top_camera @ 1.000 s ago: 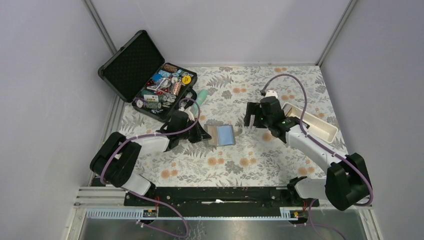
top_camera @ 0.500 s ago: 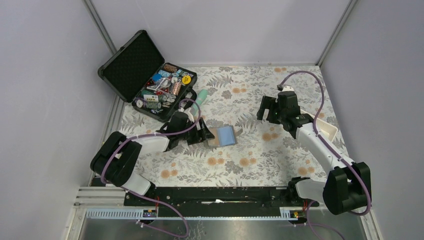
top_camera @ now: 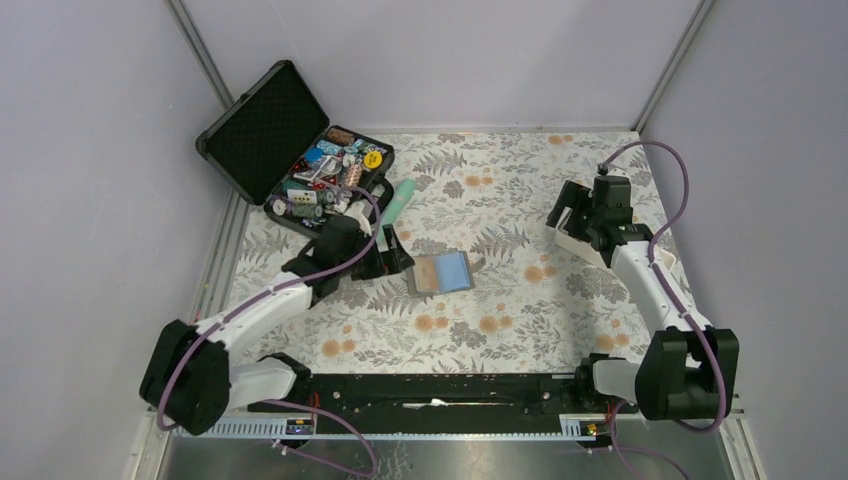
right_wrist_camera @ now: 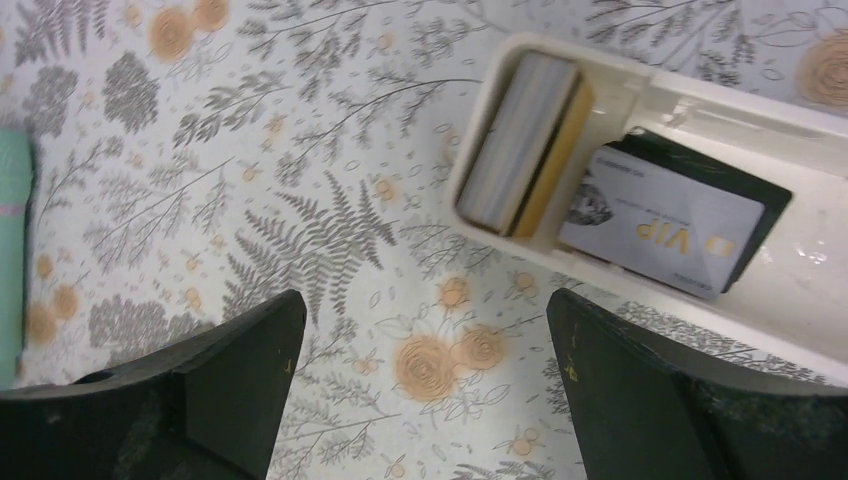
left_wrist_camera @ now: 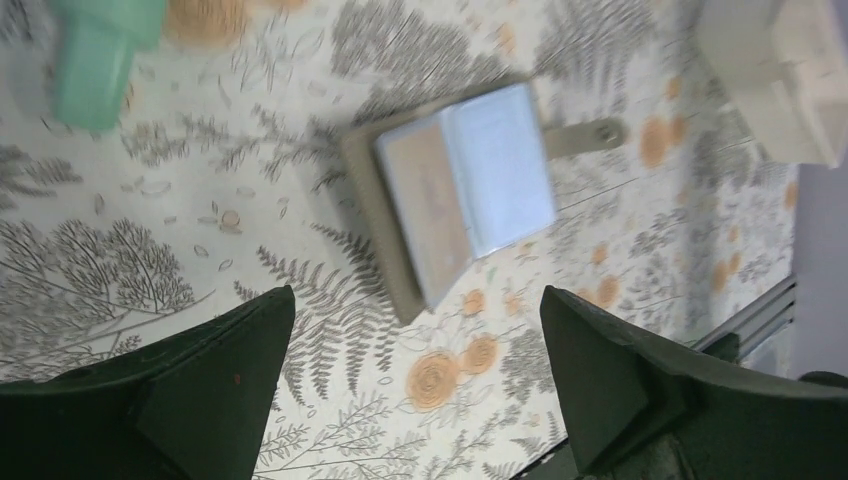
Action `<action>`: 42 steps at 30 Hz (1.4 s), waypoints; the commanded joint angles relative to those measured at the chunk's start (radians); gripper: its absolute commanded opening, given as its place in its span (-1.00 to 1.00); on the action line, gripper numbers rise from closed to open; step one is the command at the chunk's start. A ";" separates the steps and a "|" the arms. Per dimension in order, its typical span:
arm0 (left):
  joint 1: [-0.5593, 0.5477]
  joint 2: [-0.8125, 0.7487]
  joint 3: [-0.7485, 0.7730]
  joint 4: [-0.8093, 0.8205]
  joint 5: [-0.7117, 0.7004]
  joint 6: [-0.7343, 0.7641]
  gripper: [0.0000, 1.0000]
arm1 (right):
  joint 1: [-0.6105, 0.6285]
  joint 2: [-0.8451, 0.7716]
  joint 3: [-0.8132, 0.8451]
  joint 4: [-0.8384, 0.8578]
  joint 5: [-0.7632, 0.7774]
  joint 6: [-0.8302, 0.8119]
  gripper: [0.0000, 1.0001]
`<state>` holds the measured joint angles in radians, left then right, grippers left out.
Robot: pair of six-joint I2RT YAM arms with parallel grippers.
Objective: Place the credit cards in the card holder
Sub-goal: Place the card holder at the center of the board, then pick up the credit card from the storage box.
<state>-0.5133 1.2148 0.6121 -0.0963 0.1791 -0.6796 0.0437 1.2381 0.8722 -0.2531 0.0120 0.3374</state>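
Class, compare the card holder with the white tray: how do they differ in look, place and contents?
The card holder is flat and grey-brown; the white tray is oblong with raised walls. The card holder lies mid-table; the white tray sits far right. The card holder shows a blue card; the white tray holds a stack on edge and a VIP card. Both rest on the cloth and hold cards.

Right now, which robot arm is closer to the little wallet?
Left. The left fingers stand open right beside the card holder; the right fingers hover far away at the white tray.
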 commanded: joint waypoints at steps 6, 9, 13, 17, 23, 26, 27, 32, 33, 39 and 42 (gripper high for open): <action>0.128 -0.164 0.349 -0.336 0.030 0.177 0.98 | -0.115 0.089 0.050 0.062 -0.009 0.012 0.99; 0.192 -0.160 0.429 -0.402 0.085 0.232 0.98 | -0.142 0.108 0.061 0.062 -0.005 0.004 0.99; 0.244 -0.147 0.483 -0.477 0.048 0.317 0.98 | -0.167 0.143 0.062 0.078 -0.004 0.008 0.99; 0.265 -0.184 0.439 -0.469 -0.038 0.344 0.98 | -0.183 0.199 0.075 0.090 -0.009 0.013 0.99; 0.272 -0.218 0.410 -0.467 -0.099 0.364 0.98 | -0.186 0.264 0.114 0.105 -0.040 0.012 0.99; 0.272 -0.203 0.416 -0.475 -0.098 0.370 0.98 | -0.186 0.286 0.130 0.112 -0.055 0.013 0.99; 0.272 -0.198 0.417 -0.478 -0.096 0.370 0.98 | -0.186 0.294 0.135 0.110 -0.056 0.015 0.99; 0.273 -0.195 0.420 -0.477 -0.076 0.365 0.98 | -0.186 0.331 0.151 0.114 -0.072 0.016 0.99; 0.273 -0.196 0.422 -0.477 -0.076 0.365 0.98 | -0.186 0.343 0.154 0.119 -0.084 0.018 0.98; 0.274 -0.195 0.422 -0.477 -0.077 0.364 0.98 | -0.186 0.405 0.188 0.134 -0.159 0.028 0.81; 0.278 -0.194 0.423 -0.477 -0.076 0.362 0.98 | -0.186 0.420 0.198 0.131 -0.149 0.023 0.80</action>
<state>-0.2462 1.0222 1.0206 -0.5964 0.1104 -0.3317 -0.1387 1.6436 1.0180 -0.1440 -0.1081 0.3569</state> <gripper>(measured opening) 0.989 0.905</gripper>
